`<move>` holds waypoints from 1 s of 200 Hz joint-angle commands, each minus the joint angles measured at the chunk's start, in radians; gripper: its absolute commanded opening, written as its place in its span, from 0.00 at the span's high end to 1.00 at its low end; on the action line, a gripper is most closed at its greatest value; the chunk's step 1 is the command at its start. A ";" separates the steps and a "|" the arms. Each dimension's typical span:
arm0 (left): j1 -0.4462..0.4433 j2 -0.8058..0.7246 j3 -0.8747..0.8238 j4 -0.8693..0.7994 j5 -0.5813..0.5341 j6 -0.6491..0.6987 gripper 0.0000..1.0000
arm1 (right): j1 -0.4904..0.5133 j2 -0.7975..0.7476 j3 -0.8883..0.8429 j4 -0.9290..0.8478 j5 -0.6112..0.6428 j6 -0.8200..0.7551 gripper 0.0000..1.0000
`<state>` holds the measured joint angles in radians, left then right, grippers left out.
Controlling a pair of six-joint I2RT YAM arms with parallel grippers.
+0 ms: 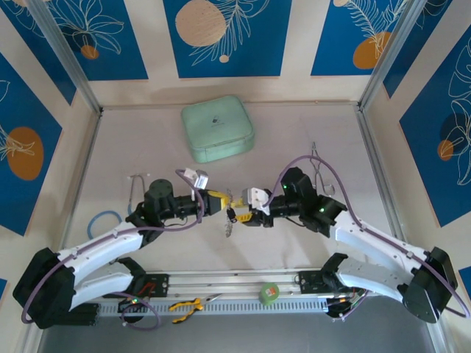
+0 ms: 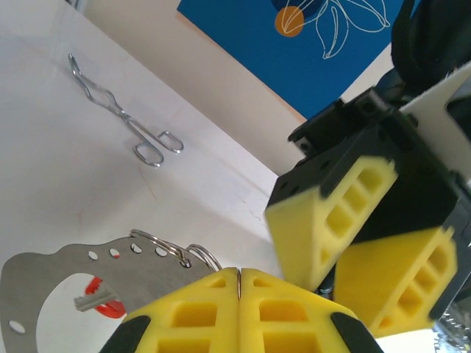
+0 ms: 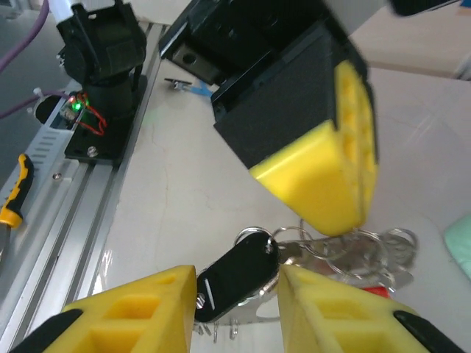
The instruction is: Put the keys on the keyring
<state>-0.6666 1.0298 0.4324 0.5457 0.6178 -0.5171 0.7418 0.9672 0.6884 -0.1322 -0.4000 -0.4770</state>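
Note:
My left gripper point(image 1: 219, 200) is shut, and a thin silver edge, which looks like the keyring's wire point(image 2: 239, 283), is pinched between its yellow fingers point(image 2: 199, 309). Beside them hang small split rings point(image 2: 165, 248), a flat silver plate with holes point(image 2: 37, 276) and a red tag point(image 2: 103, 303). My right gripper point(image 3: 237, 294) faces the left one at mid-table, open. The black-headed key point(image 3: 234, 279) lies slantwise between its fingers, close to both pads. Silver rings point(image 3: 346, 246) join that key to the left fingers point(image 3: 324, 176). The flat silver plate dangles below both grippers.
The mint-green case point(image 1: 218, 129) sits at the back centre. The bent silver wire tool point(image 1: 318, 165) lies at the back right, the blue cord loop point(image 1: 105, 220) at the left. The green tape roll point(image 1: 270, 293) and yellow-handled pliers point(image 1: 184, 307) rest on the front rail.

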 commanded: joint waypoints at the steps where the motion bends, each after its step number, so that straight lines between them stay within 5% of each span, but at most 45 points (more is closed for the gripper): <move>1: 0.006 -0.031 -0.041 0.125 -0.010 0.116 1.00 | -0.042 -0.059 0.028 -0.036 -0.006 0.060 0.67; 40: 0.005 -0.027 -0.130 0.392 0.029 0.258 1.00 | -0.058 -0.067 0.012 0.020 0.048 0.165 0.79; 83: 0.005 0.016 -0.162 0.616 0.097 0.329 1.00 | -0.038 -0.017 0.007 0.074 -0.027 0.196 0.78; 200: -0.019 0.008 -0.157 0.609 0.116 0.367 1.00 | -0.018 0.078 0.019 0.209 -0.164 0.259 0.72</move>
<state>-0.6754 1.0492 0.2775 1.0630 0.7197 -0.1726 0.7094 1.0317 0.6884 0.0357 -0.5018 -0.2420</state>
